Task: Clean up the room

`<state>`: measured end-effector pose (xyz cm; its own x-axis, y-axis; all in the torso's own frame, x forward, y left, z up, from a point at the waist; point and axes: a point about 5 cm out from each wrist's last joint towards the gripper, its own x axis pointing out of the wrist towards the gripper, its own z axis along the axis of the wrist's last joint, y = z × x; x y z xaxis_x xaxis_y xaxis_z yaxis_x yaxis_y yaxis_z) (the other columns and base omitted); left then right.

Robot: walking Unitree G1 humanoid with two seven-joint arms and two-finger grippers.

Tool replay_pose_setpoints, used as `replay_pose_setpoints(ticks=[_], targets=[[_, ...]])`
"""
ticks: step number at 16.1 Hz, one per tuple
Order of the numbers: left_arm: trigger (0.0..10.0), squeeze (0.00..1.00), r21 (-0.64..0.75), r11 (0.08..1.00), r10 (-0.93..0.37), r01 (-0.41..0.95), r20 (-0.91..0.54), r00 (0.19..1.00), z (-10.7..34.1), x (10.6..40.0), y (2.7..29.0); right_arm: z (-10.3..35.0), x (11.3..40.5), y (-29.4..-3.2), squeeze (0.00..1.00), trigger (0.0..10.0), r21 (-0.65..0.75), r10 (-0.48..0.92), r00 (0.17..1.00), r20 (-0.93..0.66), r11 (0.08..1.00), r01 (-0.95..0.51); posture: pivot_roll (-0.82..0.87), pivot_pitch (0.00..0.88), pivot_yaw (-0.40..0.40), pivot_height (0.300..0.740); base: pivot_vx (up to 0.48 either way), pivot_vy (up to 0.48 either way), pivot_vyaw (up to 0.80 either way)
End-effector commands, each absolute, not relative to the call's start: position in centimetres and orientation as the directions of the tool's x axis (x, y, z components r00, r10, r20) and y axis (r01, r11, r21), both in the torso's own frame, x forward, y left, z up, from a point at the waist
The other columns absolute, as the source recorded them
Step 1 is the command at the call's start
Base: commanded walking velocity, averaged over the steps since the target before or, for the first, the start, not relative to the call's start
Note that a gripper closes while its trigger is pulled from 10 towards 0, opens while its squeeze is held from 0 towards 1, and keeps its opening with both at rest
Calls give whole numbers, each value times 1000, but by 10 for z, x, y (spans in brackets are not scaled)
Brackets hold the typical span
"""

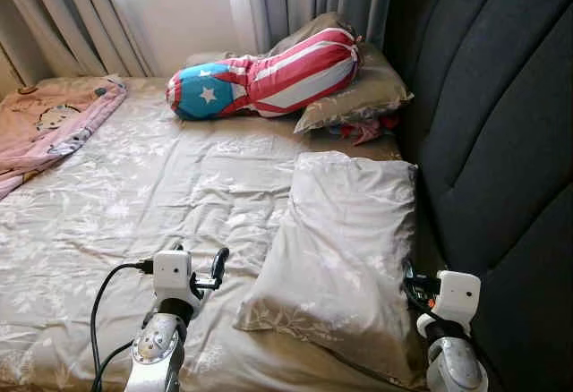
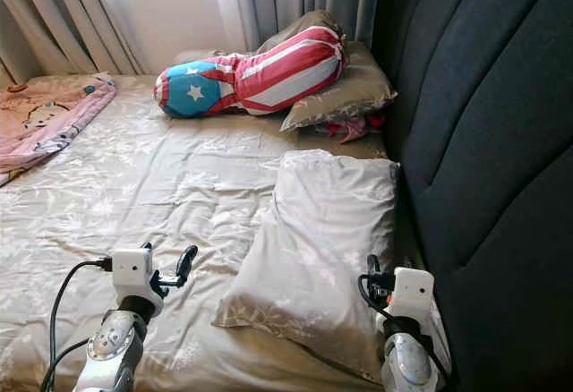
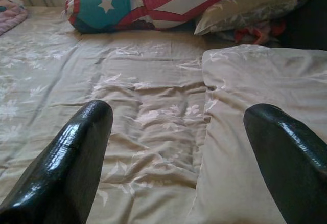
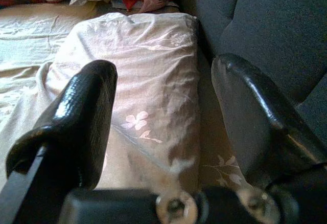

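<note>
You've got both pincers, left [image 3: 173,147] and right [image 4: 163,127], spread open flanking the pillow [image 1: 345,249], probably to straighten it.

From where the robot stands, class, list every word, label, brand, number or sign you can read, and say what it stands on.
No readable text anywhere.
Bolster: a white star and red and white stripes, no words.
Pink blanket: a cartoon print; any lettering is too blurred to read.
Near pillow and sheet: a flower pattern, no writing.
Left gripper and right gripper: no label legible.
</note>
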<state>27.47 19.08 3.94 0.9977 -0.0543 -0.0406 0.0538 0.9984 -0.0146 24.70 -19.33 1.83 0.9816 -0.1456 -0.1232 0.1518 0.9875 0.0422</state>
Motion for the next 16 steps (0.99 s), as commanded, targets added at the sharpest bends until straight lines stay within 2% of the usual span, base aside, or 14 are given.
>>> replay_pose_setpoints(ticks=[1, 9, 12, 16], targets=[[10000, 0, -27, 998, -51, 50, -55, 997, 37, 273, 192, 19, 244, -194, 0, 10000, 55, -153, 982, -111, 986, 160, -113, 0, 20, 695, 0, 0, 0], [10000, 0, -32, 998, -53, 51, -68, 996, 37, 272, 190, 16, 247, -191, 0, 10000, 47, -150, 976, -158, 986, 160, -112, 0, 16, 695, 0, 0, 0], [10000, 0, -34, 998, -50, 48, -68, 996, 37, 272, 190, 17, 247, -189, 0, 10000, 64, -140, 980, -141, 987, 150, -111, 0, 14, 665, 0, 0, 0], [10000, 0, -35, 998, -47, 44, -72, 996, 36, 271, 190, 17, 247, -189, 0, 10000, 60, -139, 979, -151, 987, 149, -109, 0, 10, 665, 0, 0, 0]])
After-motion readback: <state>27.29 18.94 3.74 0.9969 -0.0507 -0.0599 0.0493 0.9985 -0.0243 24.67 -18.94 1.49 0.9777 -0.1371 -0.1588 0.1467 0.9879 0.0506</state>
